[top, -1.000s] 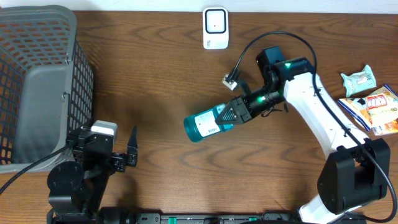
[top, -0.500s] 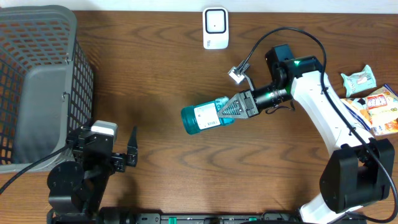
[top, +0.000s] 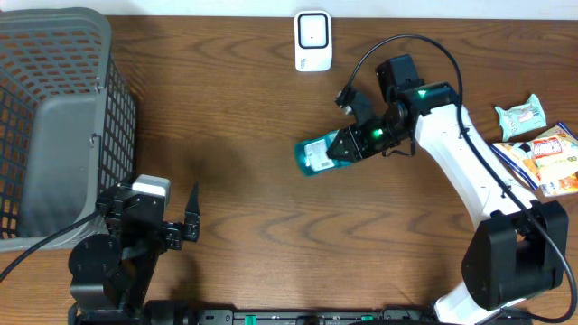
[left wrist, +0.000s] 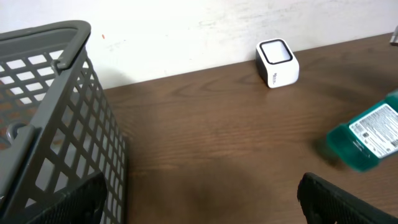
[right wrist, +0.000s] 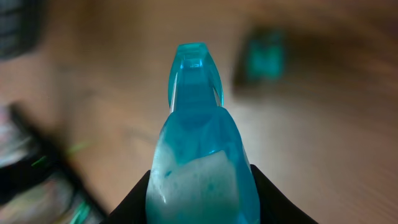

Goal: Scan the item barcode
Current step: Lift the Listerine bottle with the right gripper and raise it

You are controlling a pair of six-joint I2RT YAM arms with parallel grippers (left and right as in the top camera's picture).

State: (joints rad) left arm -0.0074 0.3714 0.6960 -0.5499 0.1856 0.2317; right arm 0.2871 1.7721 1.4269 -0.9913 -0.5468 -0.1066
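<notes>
Far left of the scanner sits the grey basket. Next, left of the scanner and well toward the robot's side, the left gripper hangs with jaws wide and nothing between them. Straight out from the scanner's front, apart from it, there's the teal bottle, clamped at its right end by the right gripper. Snack packets lie far right of the scanner.
</notes>
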